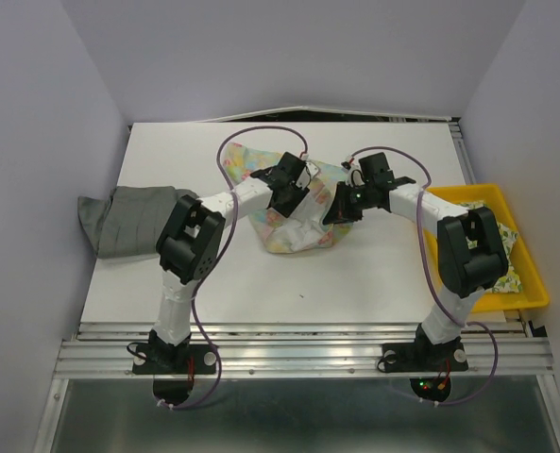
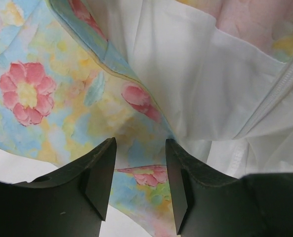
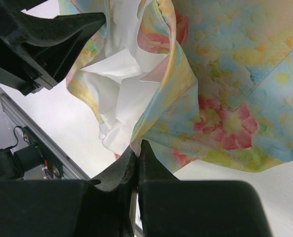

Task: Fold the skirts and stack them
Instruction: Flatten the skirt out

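Your left hand (image 2: 140, 148): fingers spread, gripping nothing, hovers over floral skirt (image 1: 296, 236) crumpled mid-table (image 1: 355, 283), white lining exposed. Your right hand (image 3: 138, 150): fingers pinched together on its hem. You see grey skirt (image 1: 133, 222) at left table edge, pale printed skirt (image 1: 512, 253) in yellow tray (image 1: 468, 194).

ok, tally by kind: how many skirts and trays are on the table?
Soft cloth skirts: 3 (plain grey skirt, pastel yellow-blue floral skirt, pale green-yellow print skirt)
Yellow plastic tray: 1
Total: 4
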